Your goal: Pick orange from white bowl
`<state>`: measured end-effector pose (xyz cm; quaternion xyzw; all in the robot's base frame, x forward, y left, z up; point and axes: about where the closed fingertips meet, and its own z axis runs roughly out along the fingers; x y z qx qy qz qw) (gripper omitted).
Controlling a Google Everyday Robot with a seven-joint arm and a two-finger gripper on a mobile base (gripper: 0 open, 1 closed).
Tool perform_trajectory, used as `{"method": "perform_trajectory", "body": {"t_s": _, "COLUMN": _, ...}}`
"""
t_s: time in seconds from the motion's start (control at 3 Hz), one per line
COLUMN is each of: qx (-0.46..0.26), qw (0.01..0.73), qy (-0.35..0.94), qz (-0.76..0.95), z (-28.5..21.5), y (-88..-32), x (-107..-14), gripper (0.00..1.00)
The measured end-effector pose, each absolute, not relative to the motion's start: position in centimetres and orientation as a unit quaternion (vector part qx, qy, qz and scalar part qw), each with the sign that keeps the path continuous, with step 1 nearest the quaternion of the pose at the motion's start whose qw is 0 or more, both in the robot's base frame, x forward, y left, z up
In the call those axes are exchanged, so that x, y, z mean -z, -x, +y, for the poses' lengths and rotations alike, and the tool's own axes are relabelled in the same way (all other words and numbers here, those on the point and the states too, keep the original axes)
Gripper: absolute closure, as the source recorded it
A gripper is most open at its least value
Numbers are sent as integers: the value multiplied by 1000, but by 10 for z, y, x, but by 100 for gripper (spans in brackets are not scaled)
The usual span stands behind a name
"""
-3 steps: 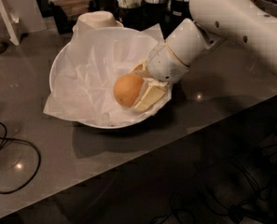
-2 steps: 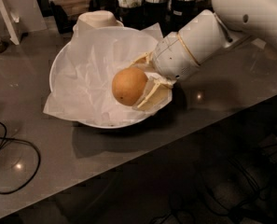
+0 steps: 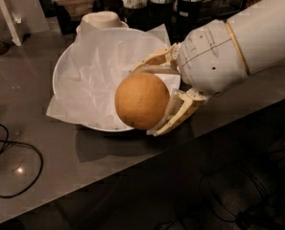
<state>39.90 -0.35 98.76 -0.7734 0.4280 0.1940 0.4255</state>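
Observation:
The orange (image 3: 141, 100) is round with dimpled orange-yellow skin and is held in the air above the near right rim of the white bowl (image 3: 65, 61). My gripper (image 3: 154, 97) is shut on the orange, with one cream finger (image 3: 154, 59) over its top and the other finger (image 3: 178, 116) under its right side. The large white arm comes in from the upper right. The bowl is wide and shallow, lined with crinkled white paper (image 3: 101, 75), and stands on the grey table.
A small cream cup-like bowl (image 3: 101, 19) stands just behind the white bowl. Dark containers with utensils (image 3: 161, 4) line the back. A black cable (image 3: 12, 162) loops on the table at the left. The table's front edge runs diagonally at the lower right.
The gripper has lifted the orange up out of the bowl and toward the camera. The orange now looks much larger and hangs above the bowl's near rim.

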Motion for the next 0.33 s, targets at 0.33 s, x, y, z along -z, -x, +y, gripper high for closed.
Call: {"method": "perform_trajectory", "body": {"t_s": 0.33, "qx": -194, "qw": 425, "qy": 773, "qz": 428, "z": -3, "y": -399, "x": -988, "gripper": 100}}
